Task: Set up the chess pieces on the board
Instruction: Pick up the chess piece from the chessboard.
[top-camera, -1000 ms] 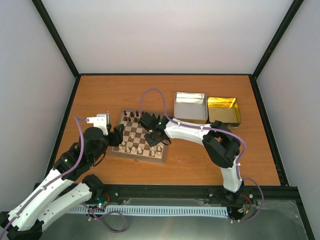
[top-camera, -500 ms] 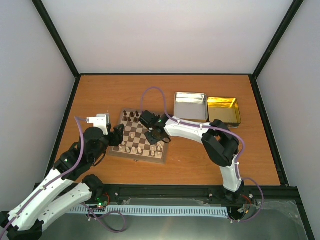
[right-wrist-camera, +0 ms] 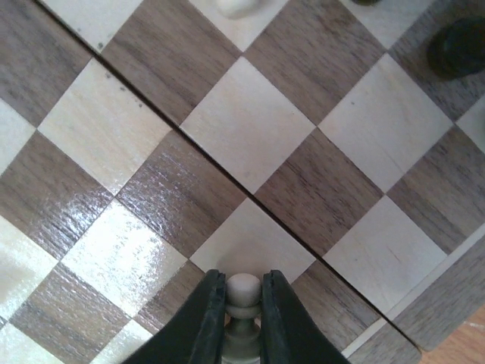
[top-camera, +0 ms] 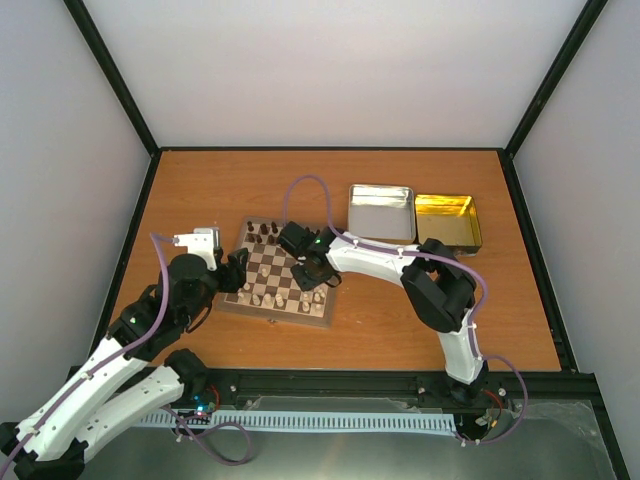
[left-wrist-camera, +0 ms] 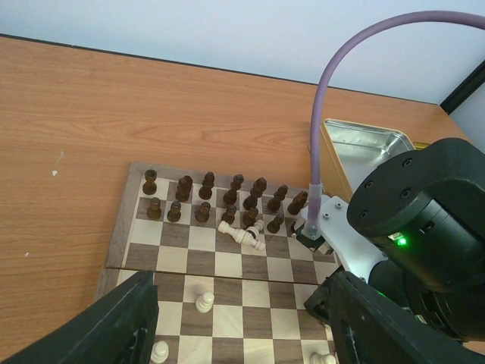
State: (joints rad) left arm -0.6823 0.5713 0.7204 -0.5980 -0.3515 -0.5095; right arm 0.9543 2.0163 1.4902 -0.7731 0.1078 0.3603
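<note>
From the top camera: board [top-camera: 275, 313] flat on the worktop [top-camera: 200, 190], left of the middle, with a silver tin [top-camera: 380, 212] and a gold tin [top-camera: 447, 222] side by side beyond its far right corner. Dark chess pieces [top-camera: 264, 231] crowded along the far edge, pale chess pieces [top-camera: 262, 297] scattered towards the near edge. Right arm [top-camera: 380, 262] stretched in over the board's right half, its jaws low above the squares; left arm [top-camera: 185, 285] at the board's left edge. From the left wrist: left jaws spread wide, one finger [left-wrist-camera: 114, 326] in each lower corner, nothing between them, above the board [left-wrist-camera: 125, 220]. Two rows of dark chess pieces [left-wrist-camera: 204, 199] upright at the far side; toppled pale pieces [left-wrist-camera: 241, 233] lying just in front of them; lone pale piece [left-wrist-camera: 204, 302] standing closer in. From the right wrist: right jaws pinching a pale pawn [right-wrist-camera: 243, 292] by its head, a dark finger [right-wrist-camera: 206, 322] pressed against either side. Pawn upright, over the board [right-wrist-camera: 250, 129] close to its border strip. Foot hidden, so contact with the square impossible to tell.
</note>
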